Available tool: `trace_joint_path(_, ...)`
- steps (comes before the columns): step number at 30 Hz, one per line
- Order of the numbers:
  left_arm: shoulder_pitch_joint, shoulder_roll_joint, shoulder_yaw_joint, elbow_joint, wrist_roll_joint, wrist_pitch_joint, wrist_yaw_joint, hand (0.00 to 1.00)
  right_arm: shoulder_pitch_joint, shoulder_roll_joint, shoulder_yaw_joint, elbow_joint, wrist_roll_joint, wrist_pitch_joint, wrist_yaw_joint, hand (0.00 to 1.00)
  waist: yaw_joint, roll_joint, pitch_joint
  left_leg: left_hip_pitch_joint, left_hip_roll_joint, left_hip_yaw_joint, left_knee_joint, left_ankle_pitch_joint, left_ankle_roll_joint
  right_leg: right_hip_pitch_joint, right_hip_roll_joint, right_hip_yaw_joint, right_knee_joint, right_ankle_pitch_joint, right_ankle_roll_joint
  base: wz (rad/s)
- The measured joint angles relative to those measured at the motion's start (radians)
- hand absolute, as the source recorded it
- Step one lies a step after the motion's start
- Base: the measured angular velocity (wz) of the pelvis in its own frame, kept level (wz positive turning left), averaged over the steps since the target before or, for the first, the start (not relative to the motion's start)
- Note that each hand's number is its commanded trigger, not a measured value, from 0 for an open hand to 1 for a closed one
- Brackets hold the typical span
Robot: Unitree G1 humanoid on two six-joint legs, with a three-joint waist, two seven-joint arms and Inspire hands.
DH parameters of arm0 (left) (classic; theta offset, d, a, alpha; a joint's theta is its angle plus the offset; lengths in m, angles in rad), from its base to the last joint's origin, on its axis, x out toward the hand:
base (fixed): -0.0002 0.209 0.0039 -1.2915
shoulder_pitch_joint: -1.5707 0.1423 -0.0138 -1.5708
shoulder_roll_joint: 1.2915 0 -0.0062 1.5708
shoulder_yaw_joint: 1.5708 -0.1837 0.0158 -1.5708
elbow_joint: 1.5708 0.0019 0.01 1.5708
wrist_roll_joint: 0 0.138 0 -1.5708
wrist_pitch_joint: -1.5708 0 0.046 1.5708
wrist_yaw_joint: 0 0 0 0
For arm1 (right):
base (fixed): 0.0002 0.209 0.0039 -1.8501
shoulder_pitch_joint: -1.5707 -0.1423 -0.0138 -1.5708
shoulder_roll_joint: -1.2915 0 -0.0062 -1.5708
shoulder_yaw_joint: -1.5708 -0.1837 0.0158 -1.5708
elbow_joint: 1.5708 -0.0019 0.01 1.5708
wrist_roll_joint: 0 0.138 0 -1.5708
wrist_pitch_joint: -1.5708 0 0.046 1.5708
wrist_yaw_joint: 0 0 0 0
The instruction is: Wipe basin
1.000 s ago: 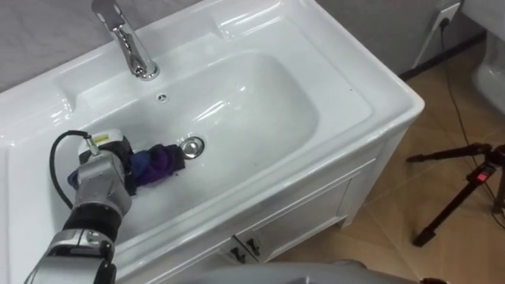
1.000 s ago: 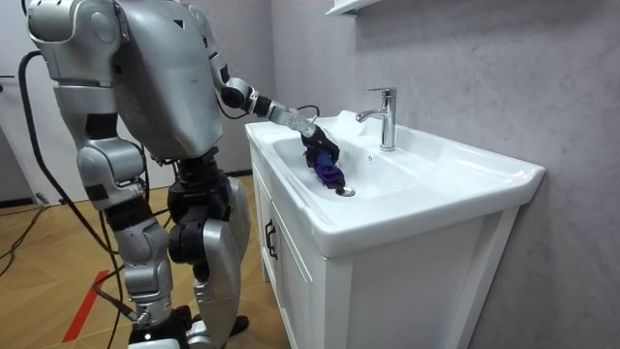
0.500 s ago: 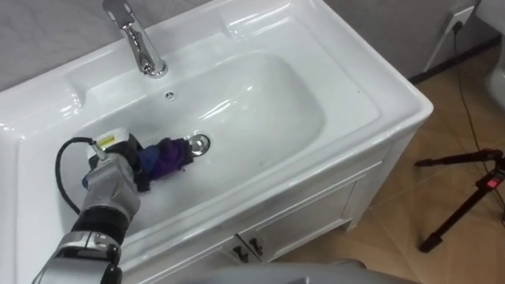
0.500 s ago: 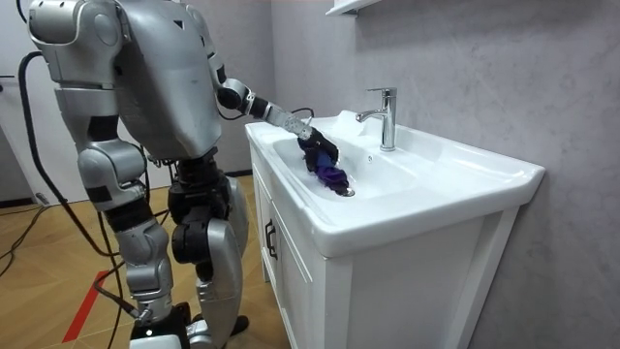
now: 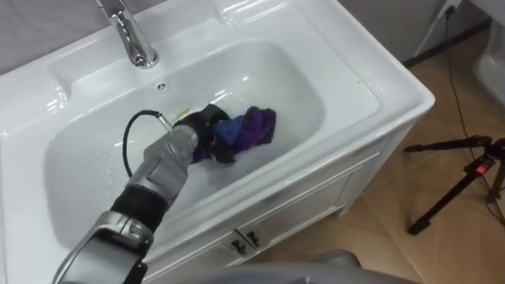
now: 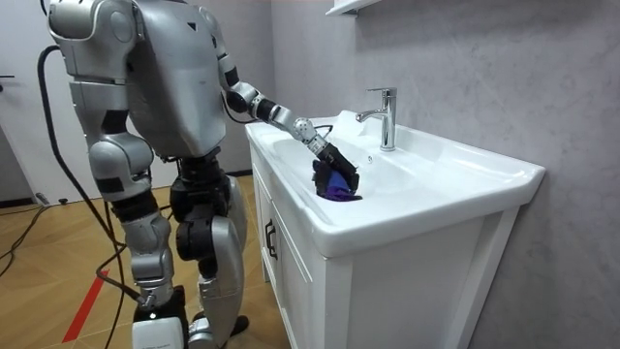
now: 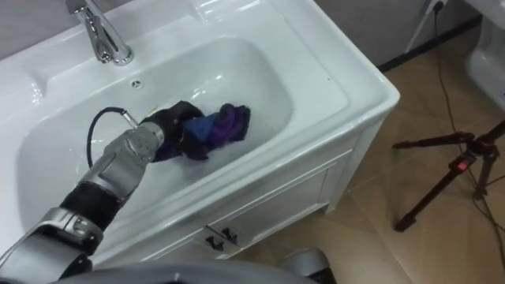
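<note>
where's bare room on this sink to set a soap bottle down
The flat back ledge right of the faucet is bare, as is the wide rim at the right end. Inside the basin, the left end is free. The middle is crowded: the left hand grips the cloth there.

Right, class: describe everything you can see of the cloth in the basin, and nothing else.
The cloth is a soft fabric rag, purple at its free end and blue nearer the hand, crumpled into a loose bunch rather than spread flat. It lies low inside the white basin, on the bowl's bottom towards the robot's right. The robot's left hand has its dark fingers curled round the blue end, pressing it to the basin's surface. The part under the fingers is hidden.
</note>
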Motion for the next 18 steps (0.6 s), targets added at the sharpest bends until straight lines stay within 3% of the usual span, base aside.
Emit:
trace_joint_path(8, -0.001, -0.001, -0.09, -0.149, -0.104, -0.001, -0.057, 1.0, -0.036, -0.006, 0.033, 0.002, 0.072, -0.008, 0.011, 0.0, -0.006, 0.013, -0.0005, -0.014, -0.003, -0.026, 0.002, 0.0, 0.0, 0.0, -0.002, -0.029, 0.0, 0.0, 0.0, 0.12)
trace_joint_path(11, -0.001, -0.001, -0.095, -0.167, -0.133, -0.002, -0.061, 1.0, -0.051, -0.008, 0.068, 0.007, 0.087, -0.021, 0.005, 0.0, -0.008, 0.022, 0.0016, -0.014, -0.003, -0.03, 0.0, 0.0, 0.0, 0.001, -0.002, -0.033, 0.0, 0.0, 0.0, 0.02)
trace_joint_path(18, -0.001, -0.003, -0.109, -0.279, -0.135, -0.002, -0.106, 1.0, -0.067, -0.009, 0.075, 0.038, 0.105, -0.031, 0.003, 0.0, -0.009, 0.019, 0.0051, -0.02, -0.004, -0.039, -0.002, 0.0, 0.0, 0.0, -0.003, -0.049, 0.0, 0.0, 0.0, 0.06)
